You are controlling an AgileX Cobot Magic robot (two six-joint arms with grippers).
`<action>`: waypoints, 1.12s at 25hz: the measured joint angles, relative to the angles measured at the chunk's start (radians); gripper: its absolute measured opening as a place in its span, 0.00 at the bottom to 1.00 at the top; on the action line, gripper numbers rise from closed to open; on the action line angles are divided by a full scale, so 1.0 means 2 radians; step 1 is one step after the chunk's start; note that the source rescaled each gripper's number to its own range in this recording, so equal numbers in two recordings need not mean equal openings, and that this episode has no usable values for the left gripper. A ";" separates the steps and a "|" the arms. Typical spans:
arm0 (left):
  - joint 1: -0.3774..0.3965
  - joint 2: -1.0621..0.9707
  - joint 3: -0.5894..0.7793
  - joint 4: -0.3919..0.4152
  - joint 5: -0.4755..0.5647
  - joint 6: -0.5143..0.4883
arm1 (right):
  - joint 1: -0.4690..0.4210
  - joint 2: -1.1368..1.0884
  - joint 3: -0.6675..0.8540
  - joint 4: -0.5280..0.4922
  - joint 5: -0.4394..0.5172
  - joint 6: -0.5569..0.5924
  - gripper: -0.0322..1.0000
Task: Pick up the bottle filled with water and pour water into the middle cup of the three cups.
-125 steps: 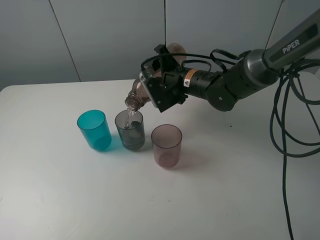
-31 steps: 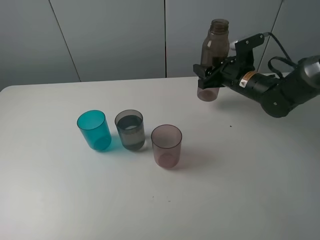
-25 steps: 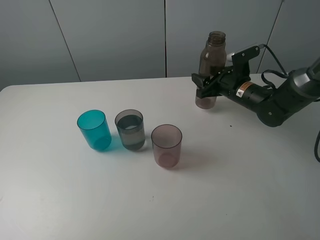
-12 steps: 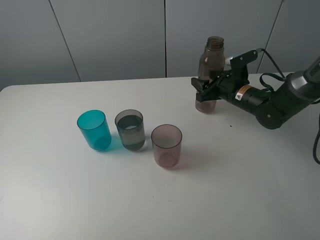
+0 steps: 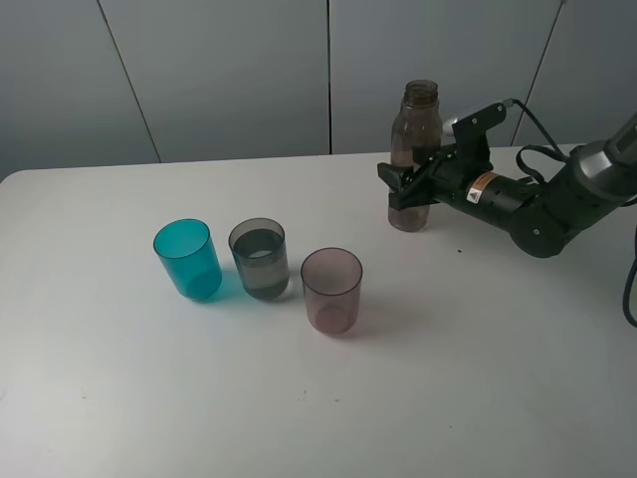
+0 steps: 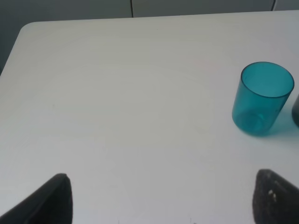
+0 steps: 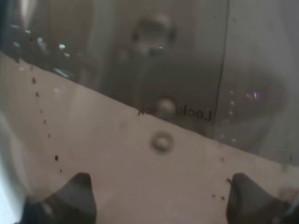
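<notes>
Spreading under everything is one white desk (image 5: 448,378), and all else can be placed from the middle cup (image 5: 260,259), the smoky-grey tumbler standing upright with clear water in its lower part. The right arm (image 5: 542,199) reaches in from far to that cup's right, lying low over the desk, and the right hand (image 5: 406,186) is clenched around the lower body of the single bottle (image 5: 411,154). That bottle stands well to the right of the middle cup and farther back, its long axis vertical, its open threaded neck pointing straight up and its base at the desk surface; whether it rests fully there cannot be told. In the right wrist view the bottle wall (image 7: 154,93) fills the picture, dotted with droplets. There are three cups in a slightly slanted row: the teal-blue cup (image 5: 187,259) just left of the middle cup, and the pinkish-mauve cup (image 5: 331,290) just right of it and a little nearer the front. The left hand (image 6: 161,198) shows only two dark fingertips held wide apart, released, with the teal-blue cup ahead of them.
</notes>
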 joint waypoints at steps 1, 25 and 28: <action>0.000 0.000 0.000 0.000 0.000 0.000 | 0.000 0.000 0.000 -0.001 0.000 0.000 0.06; 0.000 0.000 0.000 0.000 0.000 -0.002 | -0.045 -0.246 0.222 0.042 0.136 -0.051 0.99; 0.000 0.000 0.000 0.000 0.000 -0.002 | -0.045 -0.337 0.211 0.041 0.244 -0.030 0.99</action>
